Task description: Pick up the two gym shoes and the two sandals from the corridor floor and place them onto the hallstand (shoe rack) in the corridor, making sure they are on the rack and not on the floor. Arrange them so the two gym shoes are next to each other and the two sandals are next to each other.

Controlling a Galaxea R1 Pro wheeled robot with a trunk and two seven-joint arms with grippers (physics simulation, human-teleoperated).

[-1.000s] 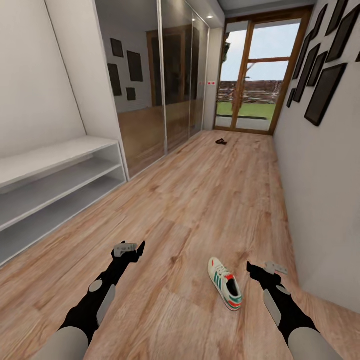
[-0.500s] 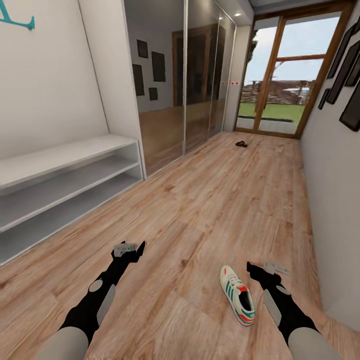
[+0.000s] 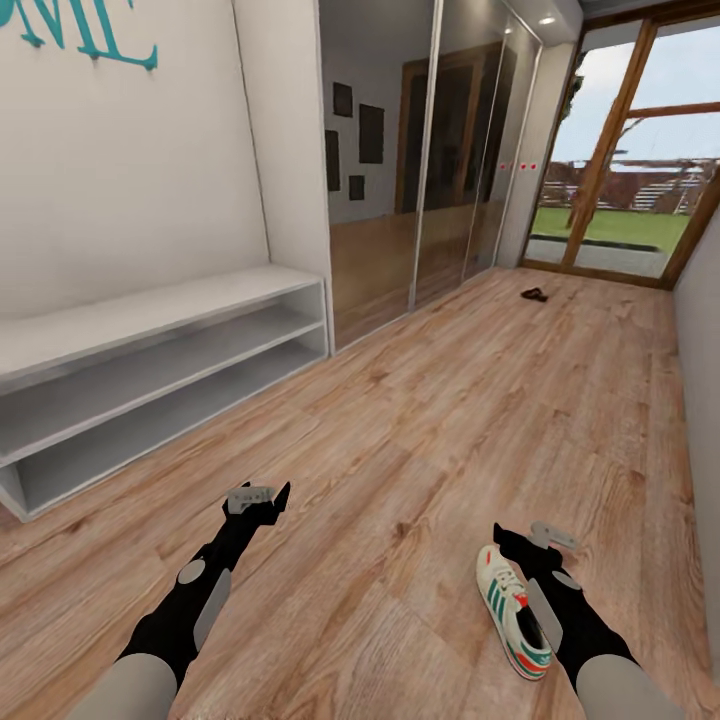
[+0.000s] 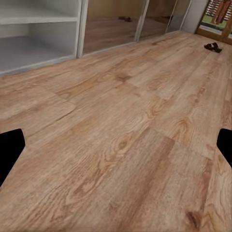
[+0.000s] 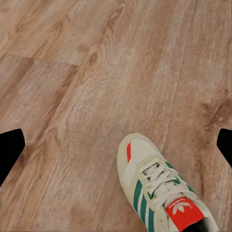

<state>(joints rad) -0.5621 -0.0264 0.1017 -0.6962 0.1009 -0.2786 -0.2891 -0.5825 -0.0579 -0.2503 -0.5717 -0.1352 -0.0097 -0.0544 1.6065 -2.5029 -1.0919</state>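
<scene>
One cream-white gym shoe (image 3: 510,610) with green stripes and a red-orange lining lies on the wood-plank corridor floor (image 3: 420,420), right beside my right forearm. The right wrist view has its toe and laces (image 5: 159,188) just below my right gripper (image 3: 525,538), which is open and empty. My left gripper (image 3: 262,497) also hangs open over bare floor. A dark brown sandal (image 3: 533,294) lies far down the corridor near the glass door, and the left wrist view catches it too (image 4: 212,47). The other shoe and the other sandal are out of view; the hallstand is the low white shelf unit along the left wall.
A plain low white shelf unit (image 3: 150,340) with two open levels stands along the left wall under teal letters, with no wall shelves seen above it. Mirrored wardrobe doors (image 3: 430,200) follow it. A white wall (image 3: 700,330) closes the right side.
The whole picture has shifted: the camera has turned left, bringing the shelf unit and teal letters further in. The shoe now sits against my right arm in the picture. Both arms hold their pose.
</scene>
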